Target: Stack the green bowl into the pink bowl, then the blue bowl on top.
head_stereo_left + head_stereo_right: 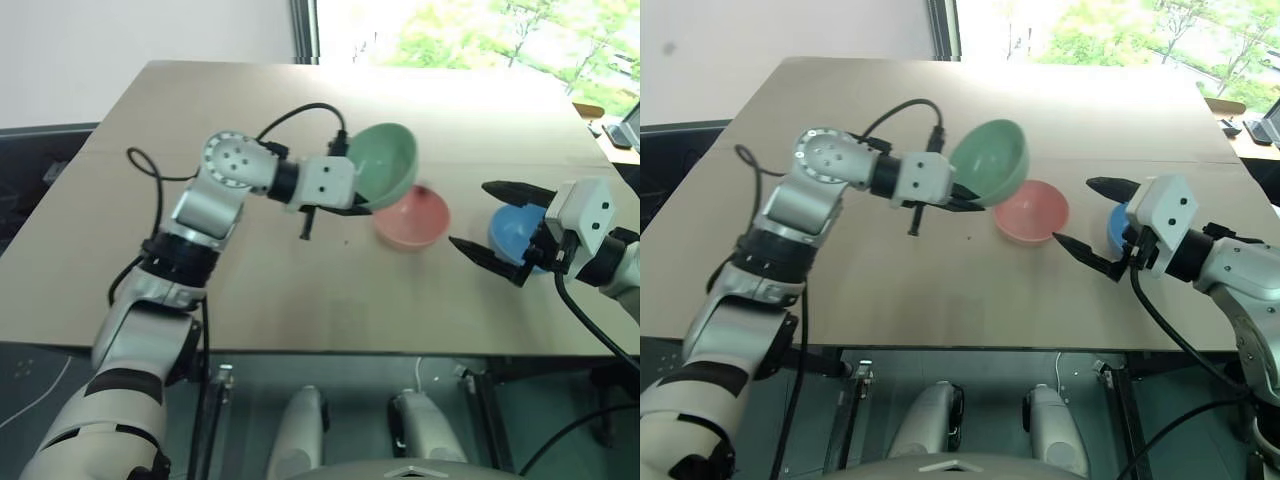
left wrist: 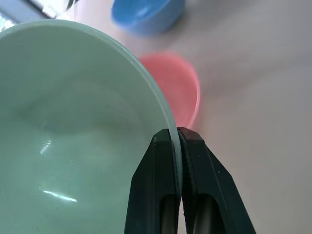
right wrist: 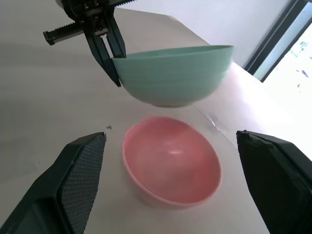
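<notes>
Green bowl [image 1: 385,162] is hanging in the air, pinched by its rim between the two black fingers of the left gripper [image 2: 179,141], which are closing tight on the thin wall, one finger inside and one outside. That rim grip is tilting the bowl so its hollow is facing partly sideways instead of straight up (a natural result of holding a round thing by one edge only). It is sitting just above and slightly to the robot's left of the pink bowl [image 1: 412,218], not yet touching it; the right wrist view is showing a clear gap between the green underside and the pink rim.

Pink bowl is resting upright on the tan table [image 1: 250,280], mouth up, ready to receive. Blue bowl [image 1: 517,230] is waiting on the table further to the robot's right, well apart from the green one and near the pink one.

Right gripper [image 1: 487,221] is holding nothing; its jaws are standing wide apart, level with the table, one finger on either side of the blue bowl's near edge as seen from the head camera, probably staged there for the second stacking step.

Judging from this, the first step is about half done: the green bowl probably needs levelling and centring over the pink one before release, or it could land crooked on the rim.
</notes>
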`<state>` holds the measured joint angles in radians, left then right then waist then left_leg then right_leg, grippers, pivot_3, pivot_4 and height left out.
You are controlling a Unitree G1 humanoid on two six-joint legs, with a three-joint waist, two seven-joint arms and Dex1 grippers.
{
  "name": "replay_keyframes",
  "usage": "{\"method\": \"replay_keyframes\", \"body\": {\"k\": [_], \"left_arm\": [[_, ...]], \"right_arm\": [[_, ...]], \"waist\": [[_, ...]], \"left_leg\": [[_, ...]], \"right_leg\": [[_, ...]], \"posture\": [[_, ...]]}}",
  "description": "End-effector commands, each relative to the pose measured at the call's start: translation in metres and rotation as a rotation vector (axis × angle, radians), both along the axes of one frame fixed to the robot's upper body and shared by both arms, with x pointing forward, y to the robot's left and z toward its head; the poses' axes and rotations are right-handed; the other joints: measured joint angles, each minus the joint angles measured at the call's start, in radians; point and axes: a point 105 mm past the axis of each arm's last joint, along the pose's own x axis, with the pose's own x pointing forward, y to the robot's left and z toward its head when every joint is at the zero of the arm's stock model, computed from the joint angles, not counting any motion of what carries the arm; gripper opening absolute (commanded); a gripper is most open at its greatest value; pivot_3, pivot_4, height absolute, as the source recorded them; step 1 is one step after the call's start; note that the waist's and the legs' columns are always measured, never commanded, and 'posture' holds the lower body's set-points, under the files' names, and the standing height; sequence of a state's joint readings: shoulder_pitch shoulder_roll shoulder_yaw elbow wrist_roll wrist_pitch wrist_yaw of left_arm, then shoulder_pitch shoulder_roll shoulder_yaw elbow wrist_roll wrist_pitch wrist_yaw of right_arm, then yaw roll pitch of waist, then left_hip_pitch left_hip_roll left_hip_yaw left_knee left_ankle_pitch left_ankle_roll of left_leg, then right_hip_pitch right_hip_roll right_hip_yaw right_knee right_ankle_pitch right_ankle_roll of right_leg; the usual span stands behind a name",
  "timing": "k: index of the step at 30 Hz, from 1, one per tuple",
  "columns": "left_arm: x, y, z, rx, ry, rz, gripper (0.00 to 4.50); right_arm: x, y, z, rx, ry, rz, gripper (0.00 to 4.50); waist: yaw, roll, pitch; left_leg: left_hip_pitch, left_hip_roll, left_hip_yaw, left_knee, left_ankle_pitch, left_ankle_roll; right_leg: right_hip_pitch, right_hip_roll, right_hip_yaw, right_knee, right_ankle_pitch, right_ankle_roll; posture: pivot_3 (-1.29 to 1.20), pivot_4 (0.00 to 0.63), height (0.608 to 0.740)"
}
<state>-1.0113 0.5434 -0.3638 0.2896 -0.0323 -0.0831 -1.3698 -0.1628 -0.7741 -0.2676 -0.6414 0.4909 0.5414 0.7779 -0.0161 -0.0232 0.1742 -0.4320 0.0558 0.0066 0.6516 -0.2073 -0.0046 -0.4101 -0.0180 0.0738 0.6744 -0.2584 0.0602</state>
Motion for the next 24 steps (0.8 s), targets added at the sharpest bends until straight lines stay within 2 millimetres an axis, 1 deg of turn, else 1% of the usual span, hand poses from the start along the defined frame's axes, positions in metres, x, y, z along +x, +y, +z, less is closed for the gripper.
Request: {"method": "replay_keyframes", "body": {"k": [1,5,10,13,16,20,24], "left_arm": [[0.008,-0.006,-0.001,0.062,-0.067,-0.041,0.07],[0.017,-0.007,-0.006,0.114,-0.098,-0.051,0.07],[0.02,-0.011,-0.004,0.14,-0.13,-0.092,0.07],[0.02,-0.018,-0.003,0.145,-0.142,-0.123,0.07],[0.02,-0.022,-0.001,0.142,-0.143,-0.14,0.07],[0.019,-0.021,-0.001,0.153,-0.135,-0.159,0.07],[0.02,-0.02,-0.001,0.163,-0.129,-0.16,0.07]], "right_arm": [[-0.011,-0.005,0.013,-0.003,-0.055,-0.027,4.5],[-0.024,-0.015,0.009,0.013,-0.012,-0.07,4.5],[-0.042,-0.026,0.002,0.096,0.07,-0.122,4.5],[-0.048,-0.043,-0.002,0.189,0.114,-0.188,4.5],[-0.055,-0.058,-0.009,0.203,0.141,-0.227,4.5],[-0.06,-0.066,-0.01,0.229,0.149,-0.22,4.5],[-0.056,-0.068,-0.011,0.22,0.153,-0.207,4.5]], "waist": [[-0.001,0.0,0.0],[0.001,0.0,0.0],[0.007,0.0,0.0],[0.005,0.0,0.0],[0.006,0.0,0.0],[-0.003,0.0,0.0],[-0.001,0.0,0.0]], "left_leg": [[0.0,0.0,0.0,0.0,0.0,0.0],[0.0,0.0,-0.001,0.0,0.0,0.0],[-0.001,0.0,-0.001,0.0,0.0,0.0],[-0.001,0.0,-0.002,0.0,0.0,0.0],[-0.001,0.0,-0.002,0.0,0.0,0.0],[0.0,0.0,-0.002,0.0,0.0,0.0],[0.0,0.0,-0.002,0.0,0.0,0.0]], "right_leg": [[0.0,0.0,0.0,0.0,0.0,0.0],[0.0,0.001,0.0,0.0,0.0,0.0],[0.0,0.0,-0.001,-0.001,0.0,0.0],[0.001,0.0,-0.001,-0.001,0.0,0.0],[0.001,0.0,-0.002,-0.001,0.0,0.0],[0.001,0.0,-0.001,0.0,0.0,0.0],[0.001,0.0,-0.001,0.001,0.0,0.0]], "posture": [[0.0,0.15,0.74],[0.0,0.15,0.74],[0.0,0.15,0.74],[0.0,0.15,0.74],[0.0,0.15,0.74],[0.0,0.15,0.74],[0.0,0.15,0.74]]}}
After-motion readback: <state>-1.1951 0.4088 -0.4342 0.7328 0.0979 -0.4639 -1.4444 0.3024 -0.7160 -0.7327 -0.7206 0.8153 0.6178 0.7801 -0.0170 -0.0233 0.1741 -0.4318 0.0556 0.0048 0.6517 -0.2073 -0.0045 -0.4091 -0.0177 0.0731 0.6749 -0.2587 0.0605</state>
